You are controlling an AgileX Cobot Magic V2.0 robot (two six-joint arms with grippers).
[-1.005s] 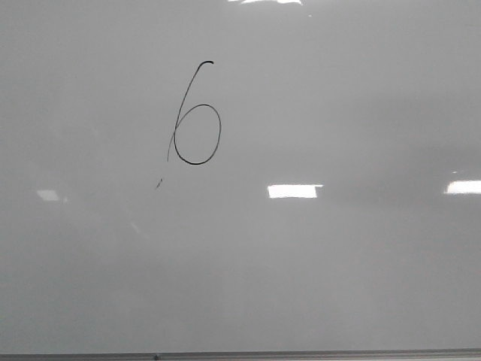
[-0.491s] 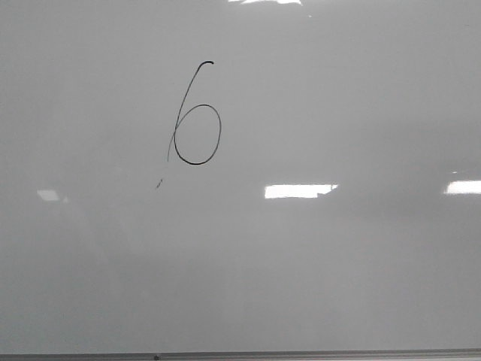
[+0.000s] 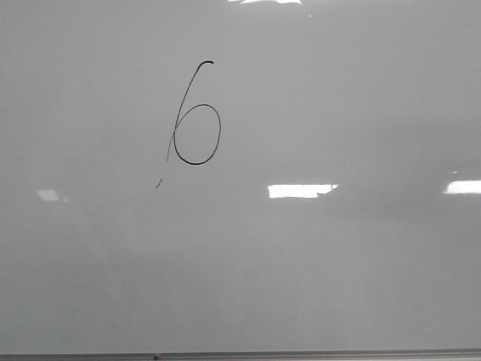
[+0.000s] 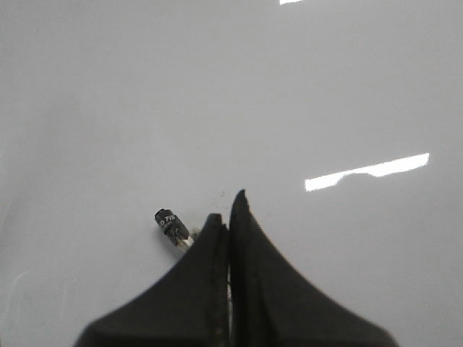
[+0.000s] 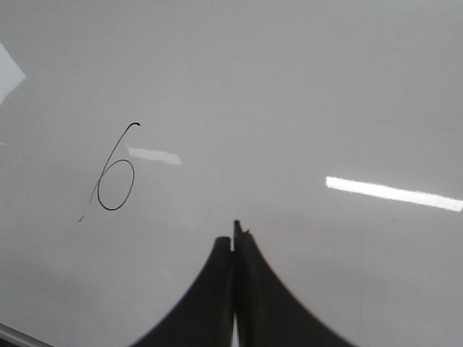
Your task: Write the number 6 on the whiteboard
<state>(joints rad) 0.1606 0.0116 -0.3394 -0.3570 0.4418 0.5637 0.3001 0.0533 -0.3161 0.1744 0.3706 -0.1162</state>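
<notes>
A glossy pale whiteboard (image 3: 338, 263) fills every view, ceiling lights mirrored in it and a thin grey edge strip along its near side. The number 6 (image 3: 197, 124) sits left of centre and toward the far side, its long stem slanting. In the right wrist view the digit (image 5: 116, 177) lies ahead and off to one side of the right end effector (image 5: 234, 242), whose fingers are pressed together on nothing. Only the left wrist view shows the marker (image 4: 173, 228): its dark tip pokes out beside the left end effector (image 4: 230, 213), pinched closed, apparently on that pen. The digit looks complete; I judge little remains but withdrawing
</notes>
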